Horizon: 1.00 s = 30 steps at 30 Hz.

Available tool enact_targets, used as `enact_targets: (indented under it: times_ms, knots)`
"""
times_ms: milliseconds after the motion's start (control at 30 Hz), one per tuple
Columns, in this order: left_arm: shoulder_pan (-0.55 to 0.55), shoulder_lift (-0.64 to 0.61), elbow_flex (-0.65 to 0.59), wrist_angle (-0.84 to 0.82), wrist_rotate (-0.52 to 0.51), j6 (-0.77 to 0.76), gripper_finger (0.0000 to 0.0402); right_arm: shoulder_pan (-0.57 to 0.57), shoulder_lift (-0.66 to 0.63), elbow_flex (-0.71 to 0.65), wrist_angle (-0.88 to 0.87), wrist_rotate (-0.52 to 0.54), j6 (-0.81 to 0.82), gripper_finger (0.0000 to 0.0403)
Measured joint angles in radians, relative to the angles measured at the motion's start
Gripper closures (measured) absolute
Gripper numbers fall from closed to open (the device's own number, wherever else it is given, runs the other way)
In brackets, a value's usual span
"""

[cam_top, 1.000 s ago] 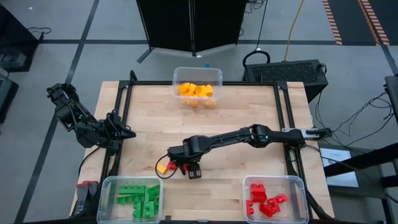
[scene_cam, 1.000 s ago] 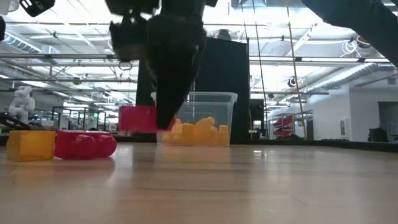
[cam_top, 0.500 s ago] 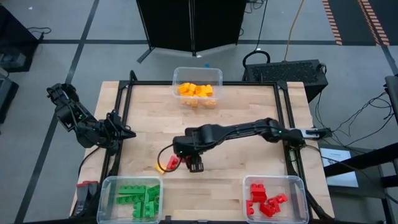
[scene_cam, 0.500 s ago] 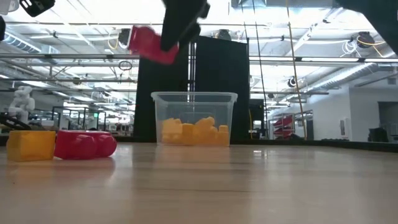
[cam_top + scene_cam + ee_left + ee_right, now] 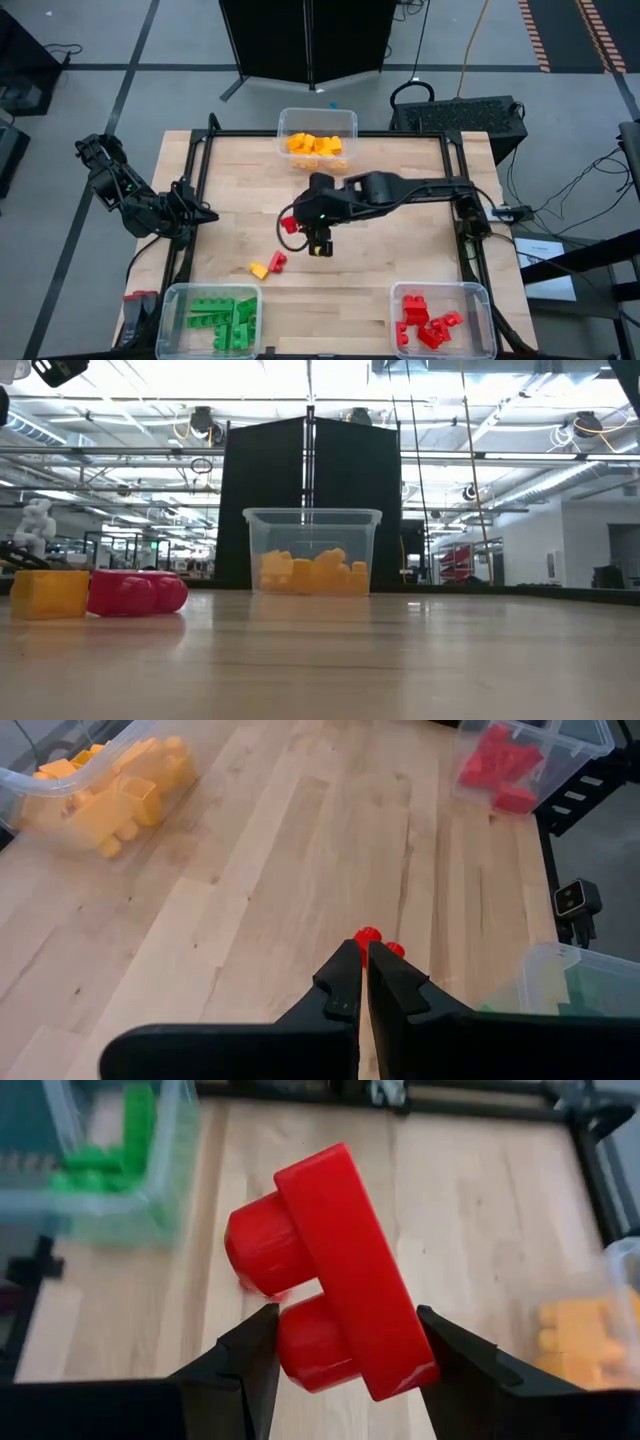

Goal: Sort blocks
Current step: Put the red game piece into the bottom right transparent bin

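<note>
Your right gripper (image 5: pixel 297 226) hangs over the middle of the table (image 5: pixel 400 190), its arm reaching in from 3 o'clock, and its fingers are clamped on a red block (image 5: pixel 330 1270); in the right wrist view you can see the two studs of that block pointing sideways between the dark fingers (image 5: pixel 245 1355), the brick tilted in the grip. In the high view the same red block (image 5: pixel 289 224) shows at the 9 o'clock end of the gripper, clear of the wood. Just toward 7 o'clock from it, two loose pieces lie touching on the table: a yellow-orange block (image 5: pixel 259 270) and a second red block (image 5: pixel 277 262); the low view shows that pair side by side at its 9 o'clock edge. At 12 o'clock on the table stands the clear bin (image 5: pixel 318 118) with the yellow-orange blocks (image 5: pixel 316 146) in it. At 7 o'clock you have the bin (image 5: pixel 172 300) of green blocks (image 5: pixel 226 320), and at 5 o'clock the bin (image 5: pixel 484 300) of red blocks (image 5: pixel 425 325). Your left gripper (image 5: pixel 205 213) waits at the 9 o'clock edge of the table, over the frame rail, with its fingers pressed together and nothing between them, as the left wrist view shows.
</note>
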Motion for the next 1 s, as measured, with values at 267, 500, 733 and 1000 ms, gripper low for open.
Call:
enact_targets:
  times_ms: [267,500,733,1000]
  knots:
    - [0.0,0.0,0.0,0.0,0.0,0.0,0.0398,0.008,-0.117,0.0,-0.005,0.055,0.0,0.0225]
    - [0.0,0.0,0.0,0.0,0.0,0.0,0.0398,0.019,-0.208,0.0,-0.076,0.147,0.022,0.0225]
    - [0.0,0.0,0.0,-0.001,0.0,0.0,0.0398,0.063,-0.266,0.0,-0.216,0.226,0.107,0.0225]
    - [0.0,0.0,0.0,-0.001,0.0,0.0,0.0398,0.193,-0.339,0.0,-0.403,0.395,0.311,0.0225]
